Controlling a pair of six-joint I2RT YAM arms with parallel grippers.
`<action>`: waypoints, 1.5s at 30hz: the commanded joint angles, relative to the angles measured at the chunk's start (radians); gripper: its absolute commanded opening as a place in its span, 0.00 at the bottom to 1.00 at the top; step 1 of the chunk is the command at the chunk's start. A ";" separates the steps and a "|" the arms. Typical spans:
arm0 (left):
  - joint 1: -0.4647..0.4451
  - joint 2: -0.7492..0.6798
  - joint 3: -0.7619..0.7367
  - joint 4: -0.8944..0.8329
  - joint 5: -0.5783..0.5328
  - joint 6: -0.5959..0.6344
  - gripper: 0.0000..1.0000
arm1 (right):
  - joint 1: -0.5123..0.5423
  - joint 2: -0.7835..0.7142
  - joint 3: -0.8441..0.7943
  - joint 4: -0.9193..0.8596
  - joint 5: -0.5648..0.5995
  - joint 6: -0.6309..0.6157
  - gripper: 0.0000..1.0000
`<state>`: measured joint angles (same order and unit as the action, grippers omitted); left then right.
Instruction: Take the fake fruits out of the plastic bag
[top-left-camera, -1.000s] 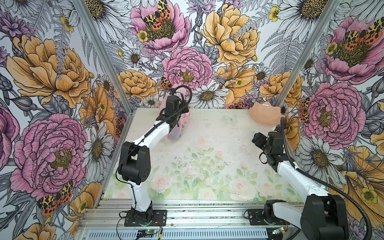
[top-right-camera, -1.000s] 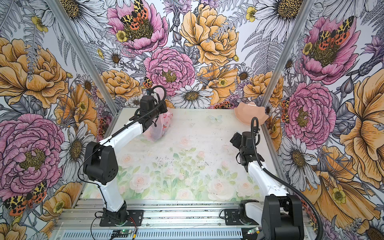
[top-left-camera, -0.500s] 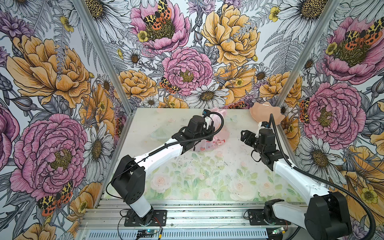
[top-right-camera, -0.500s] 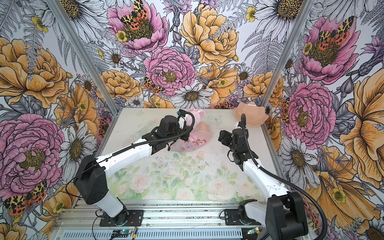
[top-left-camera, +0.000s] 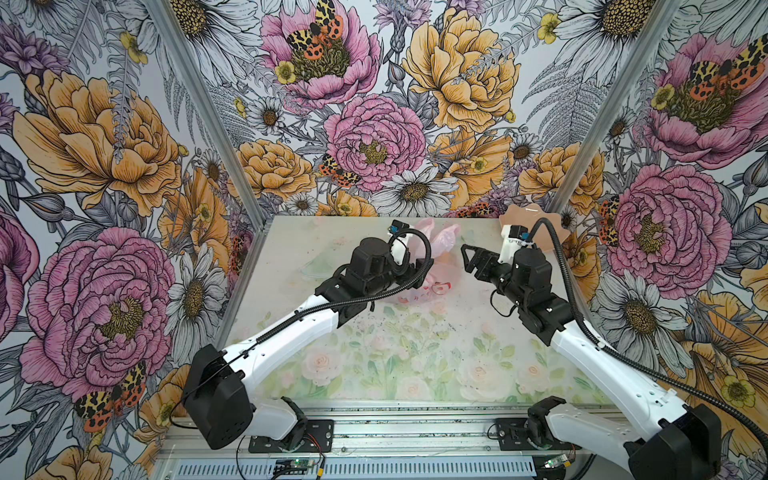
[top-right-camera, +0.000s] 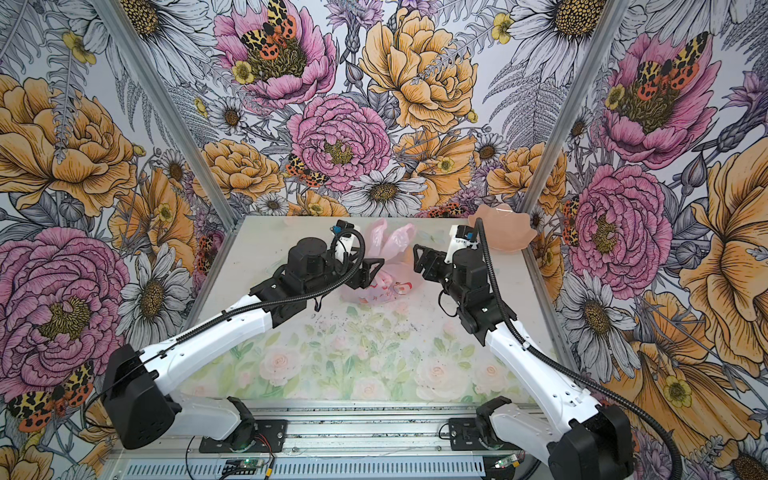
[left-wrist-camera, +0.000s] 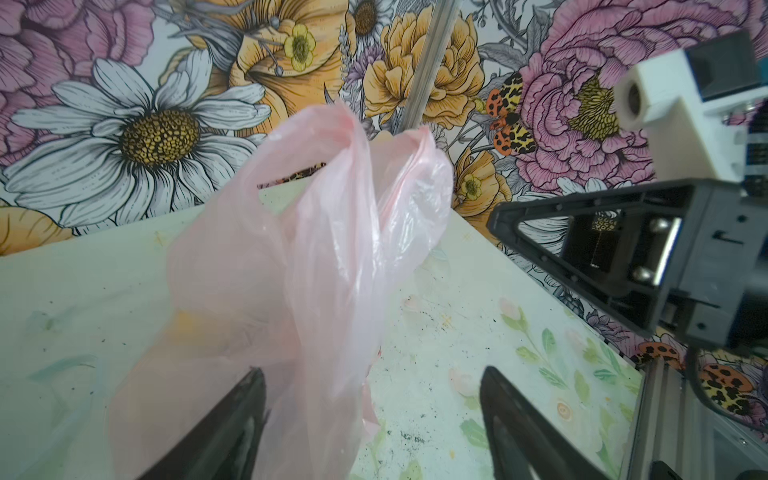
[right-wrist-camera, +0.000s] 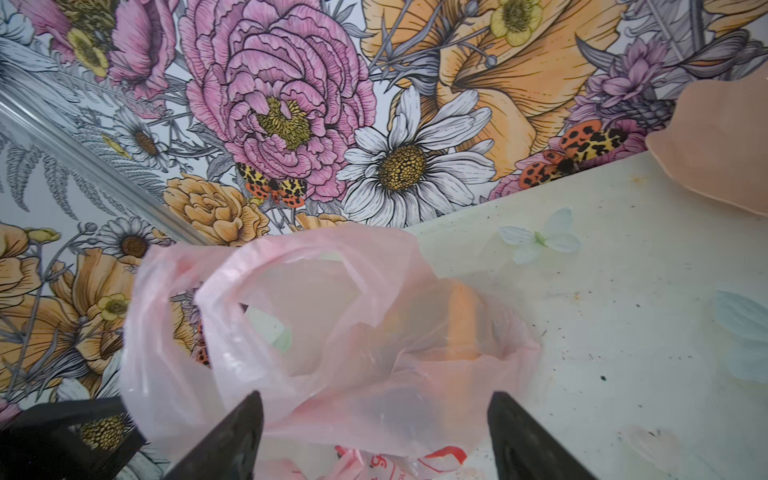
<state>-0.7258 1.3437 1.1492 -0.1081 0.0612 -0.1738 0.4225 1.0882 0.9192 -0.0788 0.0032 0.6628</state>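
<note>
The plastic bag (top-left-camera: 434, 286) sits on the table (top-left-camera: 374, 353) toward the back wall, between my two arms in both top views, its handle loops standing up. My left gripper (top-right-camera: 372, 272) is spread wide. In the left wrist view the pink film hangs right beside one finger (left-wrist-camera: 245, 415), gripped by neither, and whether it touches I cannot tell. My right gripper (top-right-camera: 417, 259) is also spread wide and holds nothing; it faces the bag's open mouth from just beside it. The fake fruits (right-wrist-camera: 461, 324) are inside the bag, showing through the film only as an orange blur and a yellow patch, so I cannot tell which fruits they are. A peach bowl (top-right-camera: 511, 232) rests in the back right corner, apart from the bag.
</note>
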 joint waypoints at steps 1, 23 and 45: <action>0.018 -0.066 -0.024 -0.020 -0.056 0.038 0.99 | 0.059 0.033 0.089 -0.013 0.034 0.022 0.85; 0.155 -0.039 0.085 -0.223 -0.114 -0.210 0.99 | 0.167 0.362 0.353 -0.119 0.322 0.083 0.77; -0.072 0.391 0.624 -0.467 -0.414 -0.304 0.74 | 0.203 0.292 0.245 -0.030 0.260 0.022 0.16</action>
<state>-0.8074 1.7153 1.7351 -0.5053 -0.3225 -0.4526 0.6159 1.4281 1.1725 -0.1627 0.2661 0.7059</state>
